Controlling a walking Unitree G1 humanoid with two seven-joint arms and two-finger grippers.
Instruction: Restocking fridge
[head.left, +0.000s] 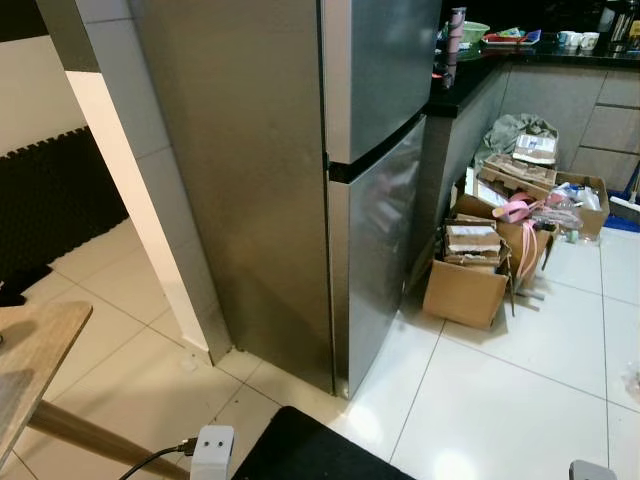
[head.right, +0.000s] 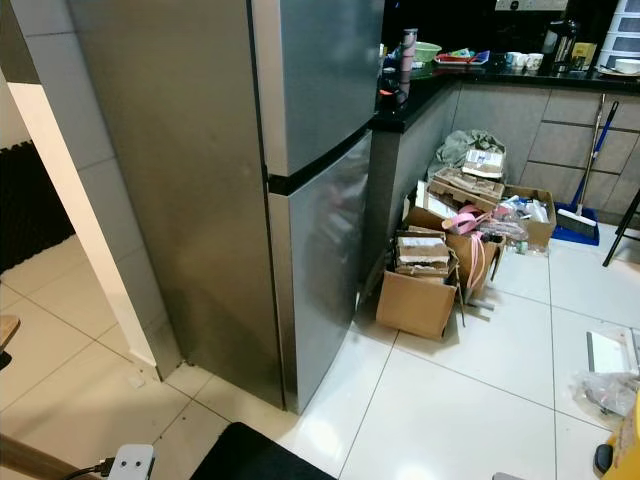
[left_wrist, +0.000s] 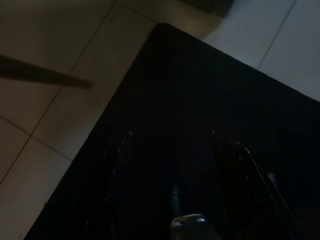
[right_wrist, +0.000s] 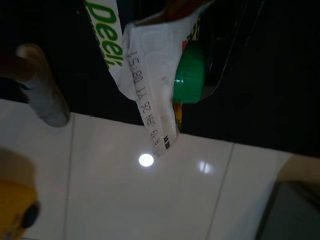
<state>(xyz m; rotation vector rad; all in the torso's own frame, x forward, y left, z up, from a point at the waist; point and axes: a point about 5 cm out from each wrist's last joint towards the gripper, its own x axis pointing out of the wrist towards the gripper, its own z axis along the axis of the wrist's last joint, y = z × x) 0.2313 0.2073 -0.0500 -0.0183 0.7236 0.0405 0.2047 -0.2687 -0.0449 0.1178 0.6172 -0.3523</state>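
Observation:
A tall steel fridge (head.left: 300, 200) stands ahead with its upper door (head.left: 385, 70) and lower door (head.left: 375, 260) both closed. In the right wrist view a white carton (right_wrist: 150, 75) with green lettering and a green screw cap (right_wrist: 189, 80) is held in my right gripper (right_wrist: 165, 15), above the white floor tiles. My left gripper (left_wrist: 172, 140) hangs open above a black mat (left_wrist: 200, 90) with nothing between its fingers.
Open cardboard boxes (head.left: 470, 280) full of clutter sit to the right of the fridge, under a black counter (head.left: 470, 75). A wooden table (head.left: 30, 350) is at my near left and a white part of my left arm by the black mat (head.left: 300, 450). A broom (head.right: 585, 180) leans far right.

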